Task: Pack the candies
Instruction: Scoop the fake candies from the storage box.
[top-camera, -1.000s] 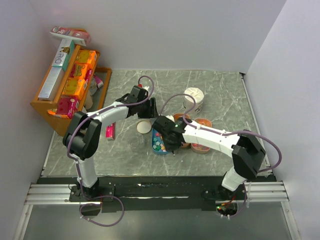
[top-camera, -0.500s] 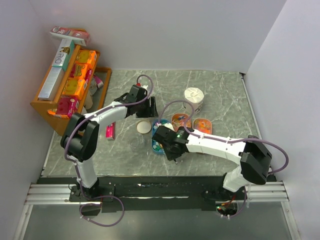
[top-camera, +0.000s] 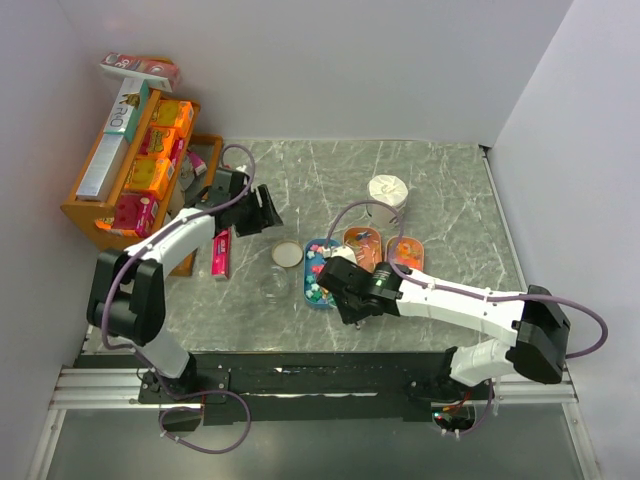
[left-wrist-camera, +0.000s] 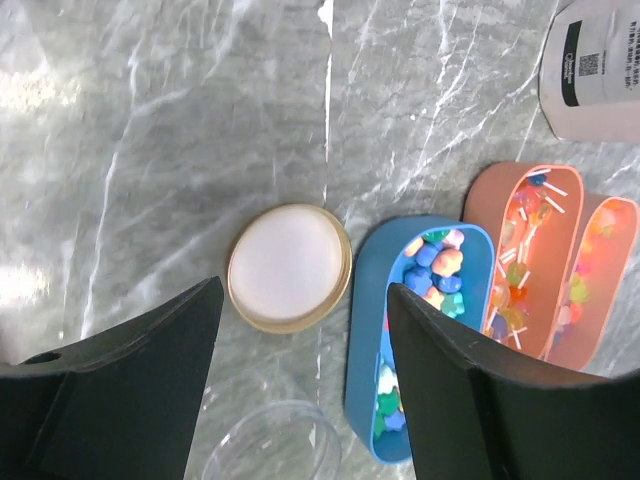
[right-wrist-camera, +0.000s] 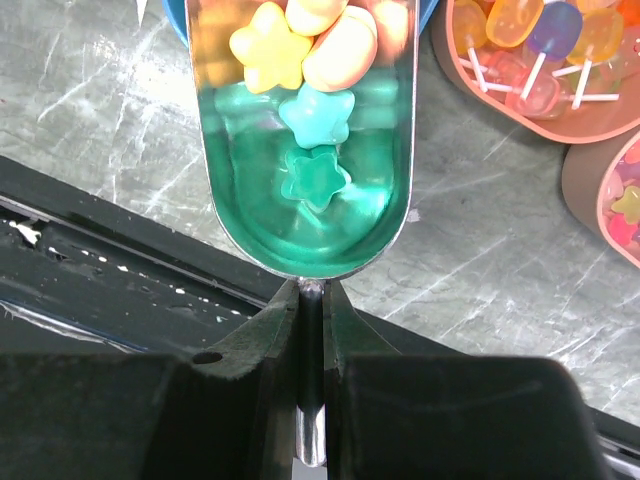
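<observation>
The candies, tiny mixed-colour sweets, fill a blue oval tray (left-wrist-camera: 366, 330) (top-camera: 310, 285). More candies (right-wrist-camera: 292, 48), yellow, peach and teal stars, lie in a shiny metal scoop (right-wrist-camera: 310, 215). My right gripper (right-wrist-camera: 311, 300) (top-camera: 340, 285) is shut on the scoop's thin handle, and the scoop sits low over the table beside the blue tray's near end. My left gripper (left-wrist-camera: 305, 300) (top-camera: 262, 208) hangs open and empty above the table, left of the tray. A clear empty jar (left-wrist-camera: 275, 440) (top-camera: 274, 283) stands left of the tray, its cream lid (left-wrist-camera: 289, 267) (top-camera: 287, 254) lying flat behind it.
Two orange trays (top-camera: 362, 243) (top-camera: 405, 250) of lollipops and sweets sit right of the blue one. A white tub (top-camera: 388, 195) stands behind them. A flat pink packet (top-camera: 220, 252) lies at left near a wooden shelf (top-camera: 100, 215) of orange boxes. A black rail (right-wrist-camera: 120, 270) edges the table front.
My left arm has swung left, away from the lid, with its jaws spreading wider. My right arm has drawn the loaded scoop toward the tray's near end.
</observation>
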